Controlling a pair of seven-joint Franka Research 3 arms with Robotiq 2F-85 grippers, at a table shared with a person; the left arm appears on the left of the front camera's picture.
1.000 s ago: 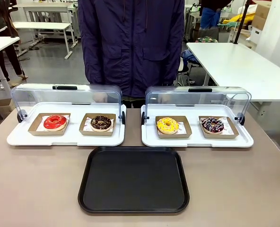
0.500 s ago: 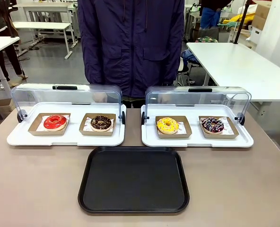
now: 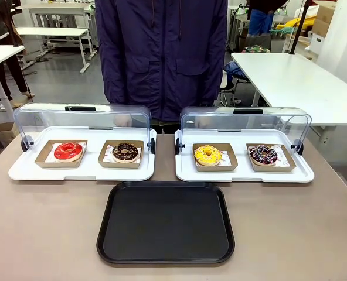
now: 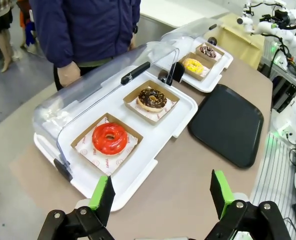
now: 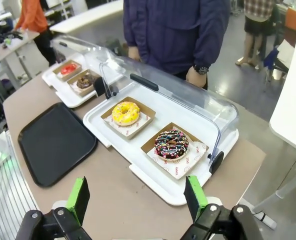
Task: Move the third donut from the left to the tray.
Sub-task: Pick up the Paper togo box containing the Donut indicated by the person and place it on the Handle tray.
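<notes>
Red donut (image 3: 68, 151) and chocolate donut (image 3: 125, 152) share one white tray (image 3: 80, 172).

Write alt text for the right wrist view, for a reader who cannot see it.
The right end effector, jaws open, hovers near a white tray holding a yellow donut and a chocolate sprinkled donut, clear cover raised. A black tray lies to picture left; a person stands behind.

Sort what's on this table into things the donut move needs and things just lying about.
Needed: yellow sprinkled donut; black tray.
Lying about: red donut; chocolate donut; dark sprinkled donut; left white tray; right white tray.
</notes>
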